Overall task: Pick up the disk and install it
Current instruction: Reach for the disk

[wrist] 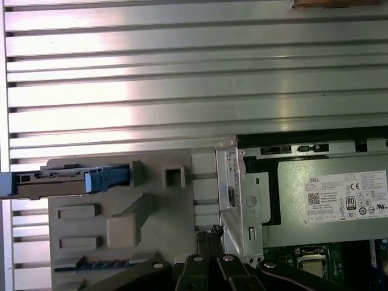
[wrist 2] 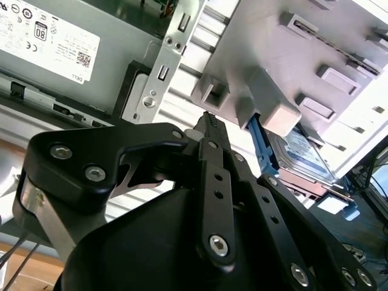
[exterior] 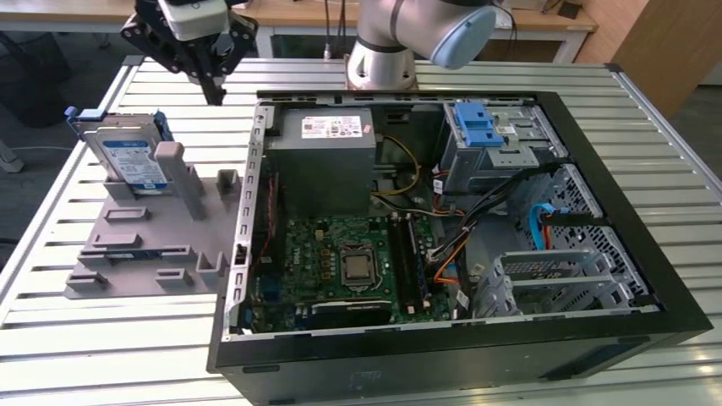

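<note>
Black metal gripper [exterior: 212, 91] [wrist 2: 209, 121] [wrist: 210, 233], bolted linkage bars tapering to serrated tips. Pinched together to a narrow point, gripping nothing. Hangs above the table [exterior: 68, 321] [wrist: 182, 60], ribbed aluminium slats bright with glare, off the far corner of the computer case [exterior: 451, 355] and clear of its rim.

Toward the exterior view's left of the case: a matte grey plastic fixture [exterior: 135, 245] [wrist 2: 285, 54] [wrist: 157, 224], blocky, with raised posts and rectangular slots. Standing on edge at the fixture's far end: the disk [exterior: 127, 161] [wrist 2: 303, 154] [wrist: 66, 180], a flat silver rectangle with white-and-blue label, rimmed by a bright blue carrier. Apart from the gripper, untouched. Open air above the disk, and bare slats around the fixture.

To the exterior view's right, the black steel case, lying open on its side, walls thin-edged and partly perforated. Inside: a boxy grey power supply [exterior: 327, 144] [wrist 2: 48, 42] [wrist: 327, 206] with white sticker against the far wall, a green motherboard [exterior: 338, 262] nearer the camera, a blue-latched drive cage [exterior: 496, 139] in the far corner, loose cables between.
</note>
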Available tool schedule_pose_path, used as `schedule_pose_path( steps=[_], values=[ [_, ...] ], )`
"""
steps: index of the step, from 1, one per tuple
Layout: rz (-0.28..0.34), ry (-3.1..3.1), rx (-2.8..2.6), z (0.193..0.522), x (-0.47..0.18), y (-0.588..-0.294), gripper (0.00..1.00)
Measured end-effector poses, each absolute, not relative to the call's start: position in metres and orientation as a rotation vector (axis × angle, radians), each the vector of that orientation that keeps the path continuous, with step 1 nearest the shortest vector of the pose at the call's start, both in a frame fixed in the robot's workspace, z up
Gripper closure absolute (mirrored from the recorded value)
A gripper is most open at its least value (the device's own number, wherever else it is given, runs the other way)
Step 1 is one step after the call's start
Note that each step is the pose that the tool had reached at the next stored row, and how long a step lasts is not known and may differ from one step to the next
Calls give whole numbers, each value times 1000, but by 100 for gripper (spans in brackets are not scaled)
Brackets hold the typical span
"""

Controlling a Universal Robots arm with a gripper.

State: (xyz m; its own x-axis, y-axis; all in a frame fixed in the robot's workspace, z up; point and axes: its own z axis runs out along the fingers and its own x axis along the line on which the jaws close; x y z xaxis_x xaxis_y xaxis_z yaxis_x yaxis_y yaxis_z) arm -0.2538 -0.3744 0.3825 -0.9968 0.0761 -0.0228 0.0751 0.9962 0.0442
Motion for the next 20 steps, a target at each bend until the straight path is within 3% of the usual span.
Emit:
schedule_pose_path(
  steps=[20],
  values=[
    [67,3117,118,380,-291,-365,89]
  ],
)
